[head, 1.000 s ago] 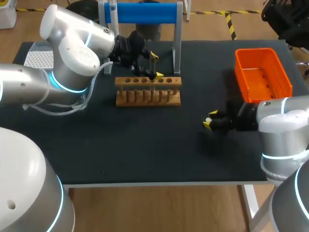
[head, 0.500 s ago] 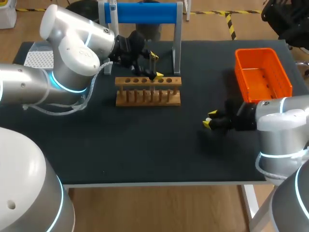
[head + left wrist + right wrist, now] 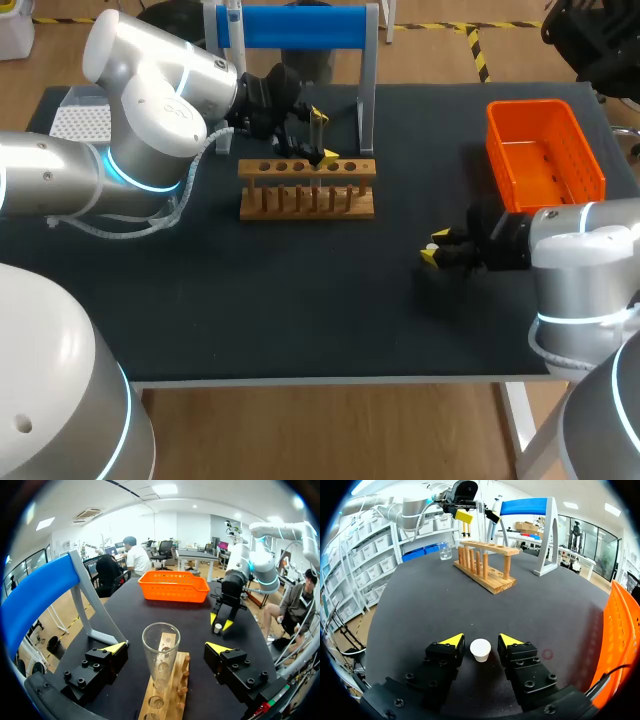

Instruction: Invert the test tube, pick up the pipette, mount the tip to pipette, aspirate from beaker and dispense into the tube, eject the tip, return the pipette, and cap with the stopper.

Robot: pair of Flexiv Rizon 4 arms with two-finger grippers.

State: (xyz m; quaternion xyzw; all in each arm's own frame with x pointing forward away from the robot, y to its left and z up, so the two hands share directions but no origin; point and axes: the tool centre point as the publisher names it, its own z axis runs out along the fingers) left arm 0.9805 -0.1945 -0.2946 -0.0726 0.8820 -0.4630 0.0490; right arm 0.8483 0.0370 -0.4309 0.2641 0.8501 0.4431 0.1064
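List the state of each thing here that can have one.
test tube: upright in wooden rack, mouth up, uncapped.
left gripper: open, astride the tube, not touching it.
right gripper: part open, astride the stopper.
stopper: standing on the counter, not on the tube.
pipette: hanging on blue stand.

Setting: wet-lab bench run by robot arms. The black counter (image 3: 300, 300) carries a wooden tube rack (image 3: 307, 188) at 12 o'clock with a glass test tube (image 3: 160, 655) upright in it. A pipette (image 3: 493, 517) hangs on a blue stand (image 3: 290, 27) behind. A beaker (image 3: 445, 550) is near the rack, a tip box (image 3: 80, 122) at 10 o'clock and an orange basket (image 3: 545, 155) at 2 o'clock. The right arm (image 3: 585, 250) has its jaws part open around a white stopper (image 3: 480, 650).
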